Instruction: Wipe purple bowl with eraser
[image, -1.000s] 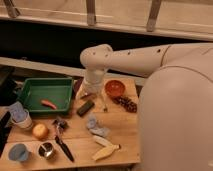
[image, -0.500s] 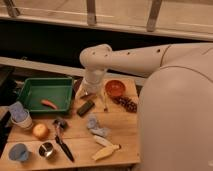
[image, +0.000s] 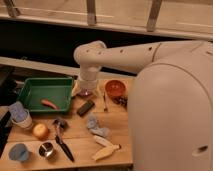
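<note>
The eraser (image: 85, 107), a small dark block, lies on the wooden table just right of the green tray. Only a sliver of the purple bowl (image: 87, 93) shows, right behind the eraser and mostly covered by the arm's white wrist. My gripper (image: 85, 90) hangs straight down over that bowl, open, with nothing seen in it. It stands a short way behind the eraser and does not touch it.
A green tray (image: 30, 86) holding an orange-red piece (image: 49, 104) sits at the left. An orange-red bowl (image: 115, 88) and a fork (image: 105, 102) lie right of the gripper. A blue-grey cloth (image: 95, 125), a black-handled knife (image: 63, 142), a banana (image: 105, 150), an orange fruit (image: 40, 131) and cups (image: 19, 115) fill the front.
</note>
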